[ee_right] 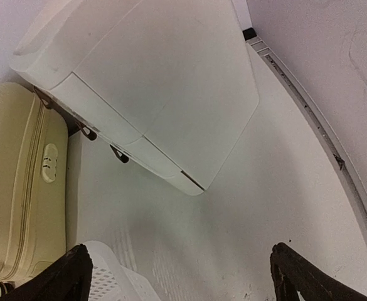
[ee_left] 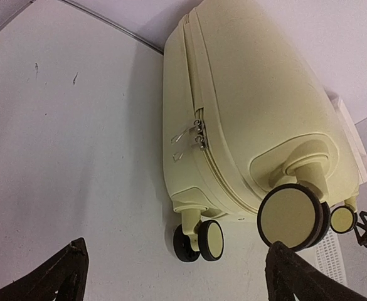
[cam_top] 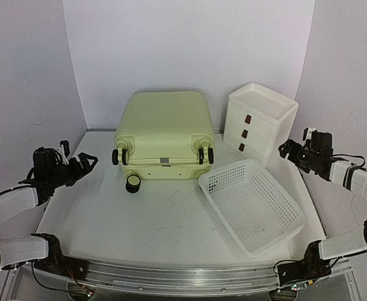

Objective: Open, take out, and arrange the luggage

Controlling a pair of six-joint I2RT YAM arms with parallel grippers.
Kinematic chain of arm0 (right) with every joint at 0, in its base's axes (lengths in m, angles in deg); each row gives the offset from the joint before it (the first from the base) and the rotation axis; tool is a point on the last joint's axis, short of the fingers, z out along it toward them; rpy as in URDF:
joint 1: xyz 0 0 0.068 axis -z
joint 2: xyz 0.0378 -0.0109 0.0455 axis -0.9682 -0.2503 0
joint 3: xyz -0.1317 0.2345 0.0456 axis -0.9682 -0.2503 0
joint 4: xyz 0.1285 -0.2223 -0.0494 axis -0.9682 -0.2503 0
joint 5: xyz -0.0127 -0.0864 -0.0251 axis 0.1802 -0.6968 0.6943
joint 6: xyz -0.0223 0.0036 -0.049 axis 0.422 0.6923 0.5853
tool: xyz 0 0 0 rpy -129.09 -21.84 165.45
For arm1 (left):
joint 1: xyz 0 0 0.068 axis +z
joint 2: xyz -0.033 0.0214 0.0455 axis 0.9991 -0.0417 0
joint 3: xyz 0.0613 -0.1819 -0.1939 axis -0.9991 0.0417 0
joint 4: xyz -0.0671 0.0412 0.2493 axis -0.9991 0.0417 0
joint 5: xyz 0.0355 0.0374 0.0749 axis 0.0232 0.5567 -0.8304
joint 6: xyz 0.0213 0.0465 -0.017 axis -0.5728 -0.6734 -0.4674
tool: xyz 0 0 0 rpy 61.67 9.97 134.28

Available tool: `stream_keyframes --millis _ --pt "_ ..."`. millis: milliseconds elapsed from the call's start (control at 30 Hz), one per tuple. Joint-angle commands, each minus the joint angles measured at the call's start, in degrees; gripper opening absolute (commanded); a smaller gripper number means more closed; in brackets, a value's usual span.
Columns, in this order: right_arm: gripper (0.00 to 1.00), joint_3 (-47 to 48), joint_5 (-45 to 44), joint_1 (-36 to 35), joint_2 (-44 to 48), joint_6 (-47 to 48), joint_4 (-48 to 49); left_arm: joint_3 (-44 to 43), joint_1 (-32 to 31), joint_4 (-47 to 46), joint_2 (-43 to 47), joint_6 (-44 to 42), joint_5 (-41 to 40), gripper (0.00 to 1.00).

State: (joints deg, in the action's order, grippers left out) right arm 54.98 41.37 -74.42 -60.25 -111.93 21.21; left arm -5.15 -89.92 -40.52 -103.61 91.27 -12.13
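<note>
White table (cam_top: 139, 226) carries the luggage (cam_top: 164, 128) lying shut at its back middle, wheels toward the arms, zipper reachable. The drawer box (cam_top: 258, 119) and basket (cam_top: 252, 204) sit right of the luggage, probably for contents. The left gripper (cam_top: 88, 162) and right gripper (cam_top: 285, 150) flank it, jaws wide, empty.

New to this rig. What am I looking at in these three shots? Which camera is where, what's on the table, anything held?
These are two small robot arms bolted at the near edge of a white table. The wide picture comes from a fixed camera above and behind them. The other two come from a camera on each wrist. On the table there is a large pale yellow-green hard-shell suitcase, lying flat and closed, with its black wheels toward the arms. A white plastic mesh basket sits in front of it to the right, and a white three-drawer box stands at the back right. The left gripper and right gripper are both open and hold nothing.
</note>
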Motion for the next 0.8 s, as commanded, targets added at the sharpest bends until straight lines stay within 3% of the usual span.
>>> stream_keyframes --millis 0,367,533,767 --pt "0.98 6.82 3.14 -0.7 -2.45 2.34 -5.32 -3.38 -0.04 -0.89 0.4 -0.29 1.23 1.0" --pt "0.98 14.48 -3.8 -23.53 -5.68 7.86 -18.23 -7.6 -0.06 -0.89 -0.32 -0.76 6.0 0.99" --pt "0.98 14.5 -10.76 -37.92 -7.33 7.26 -22.9 -8.55 -0.02 -0.9 -0.97 -0.46 7.92 0.99" --pt "0.98 12.55 -10.24 -46.64 -8.27 5.2 -23.75 -10.35 -0.07 -0.88 -2.33 0.32 9.06 0.99"
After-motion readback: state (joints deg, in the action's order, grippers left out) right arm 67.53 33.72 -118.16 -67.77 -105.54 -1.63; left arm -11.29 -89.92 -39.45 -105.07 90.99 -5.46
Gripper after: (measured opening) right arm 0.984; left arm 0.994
